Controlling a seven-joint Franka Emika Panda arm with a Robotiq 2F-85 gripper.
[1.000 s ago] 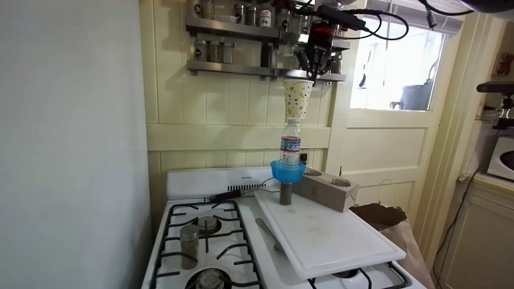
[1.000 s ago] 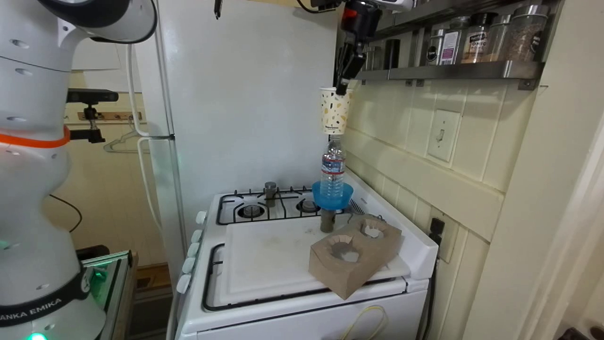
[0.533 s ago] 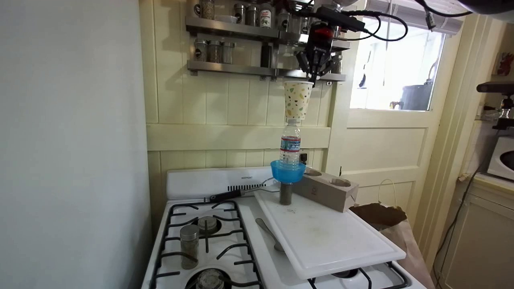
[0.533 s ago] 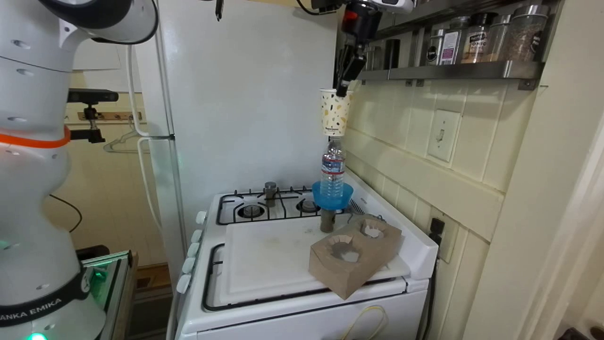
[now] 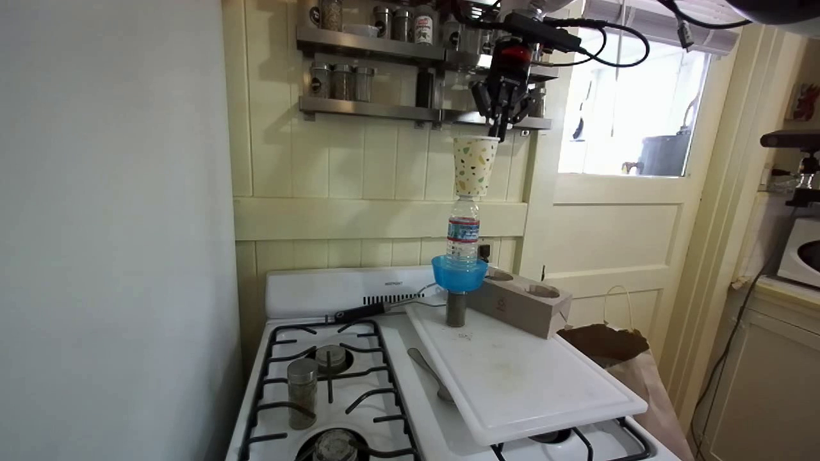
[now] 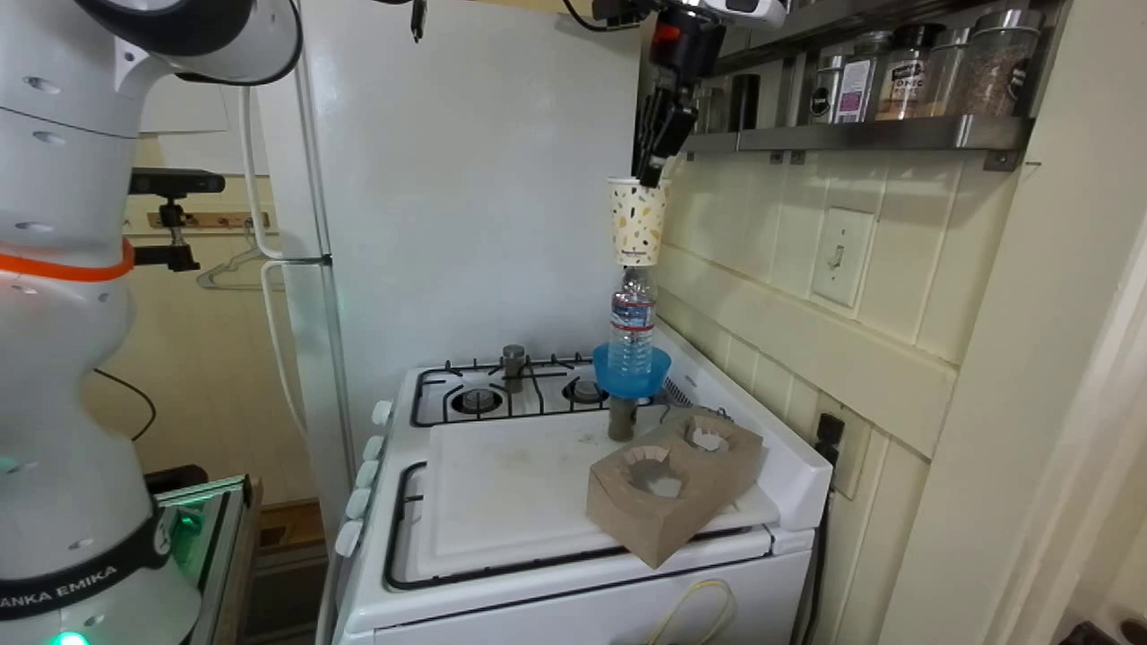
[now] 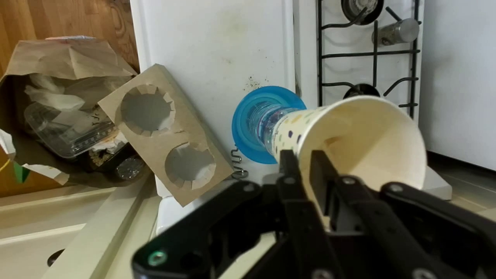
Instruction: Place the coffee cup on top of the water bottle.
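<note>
Paper cup (image 5: 475,168) on the bottle (image 5: 463,229), my fingers (image 7: 288,174) loose at its rim

The cup stands roughly upright, its base meeting the top of the bottle in both exterior views. My fingers are parted by only a narrow gap, one inside the cup and one outside, with the rim running between them. The gap is wider than the paper, so I have no pinch on it; whether either finger brushes it, I cannot tell. My gripper (image 6: 644,177) points down at one side of the rim, with a slight slant in an exterior view.

The bottle stands in a blue bowl (image 5: 459,276), the bowl sits on a small jar (image 5: 456,312), and the jar stands on a white cutting board (image 5: 532,378) laid over part of the stove (image 6: 573,609). Near the jar, a cardboard cup holder (image 5: 519,308) with two round holes overhangs the board's edge. A spoon (image 5: 430,376) lies along the board's other side, and a second jar (image 5: 302,394) stands farther off on the stove.

My white arm (image 6: 58,358) stands well apart from the cup, on the side of the knobs (image 6: 366,475); it bends high up and runs out of view between there and my gripper.
</note>
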